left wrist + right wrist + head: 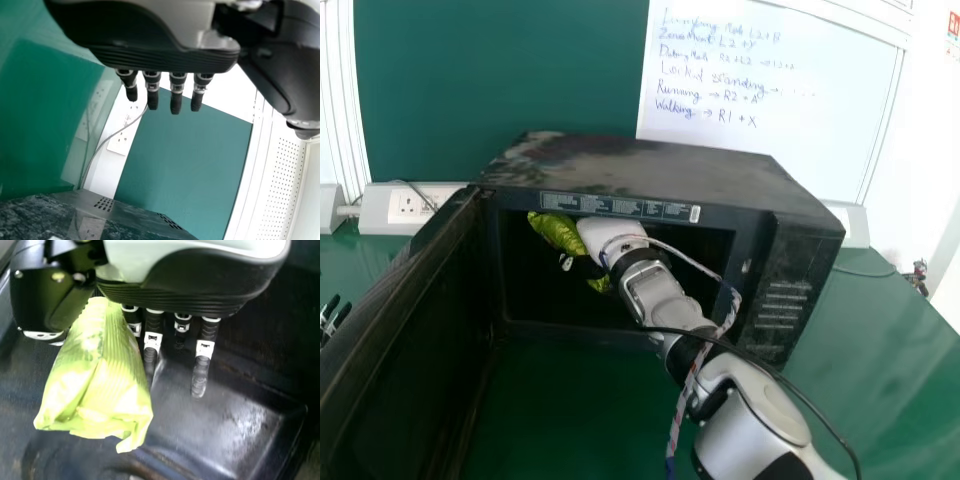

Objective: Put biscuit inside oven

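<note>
Clock positions refer to the head view, centred on the oven opening. The black oven [660, 165] stands on the green table [865, 345]. Its door [395, 340] is swung wide open at 9 o'clock. The control panel [785, 295] is at 3 o'clock, a wall socket [408, 206] at 10, a whiteboard [770, 130] at 1. The right arm [745, 430] enters from 5 o'clock and covers part of the opening; a braided cord [686, 395] and a black cable [812, 405] cross it.

The right hand [610, 238] is inside the oven, partly closed: fingers extended, thumb opposed, with the green biscuit packet [558, 231] gripped between them. The packet sits at 10 o'clock, just inside the opening. The left hand [332, 316] is at 9 o'clock, beyond the door, with fingers extended.

The thumb's contact with the packet is hard to make out. The packet hides part of the nearest finger. The oven's interior is dark.
</note>
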### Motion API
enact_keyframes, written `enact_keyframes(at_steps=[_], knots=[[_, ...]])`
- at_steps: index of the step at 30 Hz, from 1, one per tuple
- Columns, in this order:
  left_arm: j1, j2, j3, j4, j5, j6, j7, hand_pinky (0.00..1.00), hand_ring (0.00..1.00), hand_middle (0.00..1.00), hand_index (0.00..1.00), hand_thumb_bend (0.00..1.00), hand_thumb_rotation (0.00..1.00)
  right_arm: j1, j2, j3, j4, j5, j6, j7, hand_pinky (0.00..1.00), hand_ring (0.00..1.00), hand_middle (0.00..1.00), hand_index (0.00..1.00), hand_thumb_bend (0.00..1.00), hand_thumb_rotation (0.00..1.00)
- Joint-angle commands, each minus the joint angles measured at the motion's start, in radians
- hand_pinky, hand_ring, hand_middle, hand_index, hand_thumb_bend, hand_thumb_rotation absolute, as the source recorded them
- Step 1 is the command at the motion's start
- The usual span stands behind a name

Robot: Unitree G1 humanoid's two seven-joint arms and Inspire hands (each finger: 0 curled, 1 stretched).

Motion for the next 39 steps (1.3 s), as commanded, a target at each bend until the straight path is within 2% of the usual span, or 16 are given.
enact_keyframes(at_steps=[1,5,6,11,29,34,35,36,38,39], knots=[[0.005,-0.008,0.001,-0.021,-0.012,0.002,0.005,0.83,0.85,0.86,0.90,0.84,0.83,-0.038,-0.011,-0.001,0.005,0.002,-0.002,-0.031,0.37,0.44,0.42,0.52,0.53,0.00],[0.019,-0.015,0.002,-0.044,-0.019,0.011,0.015,0.82,0.85,0.86,0.90,0.86,0.82,-0.036,-0.015,0.000,0.012,0.001,0.003,-0.050,0.33,0.41,0.41,0.53,0.53,0.00],[0.021,-0.017,0.002,-0.051,-0.020,0.013,0.019,0.82,0.85,0.86,0.90,0.86,0.82,-0.036,-0.016,-0.002,0.013,0.003,0.002,-0.051,0.33,0.41,0.45,0.51,0.53,0.00],[0.042,-0.021,-0.001,-0.077,-0.031,0.019,0.026,0.82,0.85,0.86,0.90,0.86,0.82,-0.037,-0.022,-0.007,0.019,0.008,-0.004,-0.058,0.32,0.40,0.41,0.52,0.53,0.00],[0.081,-0.041,-0.005,-0.122,-0.054,0.025,0.030,0.83,0.84,0.85,0.90,0.83,0.84,-0.048,-0.022,-0.030,0.030,0.030,-0.003,-0.053,0.33,0.42,0.42,0.51,0.53,0.00],[0.084,-0.041,-0.005,-0.128,-0.053,0.031,0.033,0.83,0.85,0.85,0.90,0.83,0.85,-0.052,-0.017,0.011,0.035,-0.009,0.042,-0.042,0.35,0.42,0.44,0.54,0.53,0.00],[0.083,-0.040,-0.006,-0.129,-0.050,0.032,0.035,0.83,0.85,0.85,0.90,0.83,0.85,-0.054,-0.016,0.014,0.034,-0.012,0.048,-0.035,0.38,0.46,0.46,0.61,0.55,0.00],[0.082,-0.040,-0.006,-0.128,-0.047,0.031,0.035,0.83,0.85,0.85,0.90,0.83,0.85,-0.055,-0.015,0.014,0.034,-0.011,0.050,-0.031,0.41,0.49,0.56,0.68,0.72,0.04],[0.083,-0.039,-0.006,-0.130,-0.045,0.033,0.036,0.83,0.85,0.85,0.90,0.83,0.86,-0.057,-0.015,0.016,0.032,-0.010,0.051,-0.027,0.47,0.53,0.63,0.72,0.82,0.08],[0.083,-0.040,-0.007,-0.132,-0.045,0.033,0.037,0.83,0.85,0.86,0.90,0.83,0.86,-0.058,-0.014,0.018,0.032,-0.012,0.054,-0.024,0.49,0.55,0.65,0.72,0.83,0.09]])
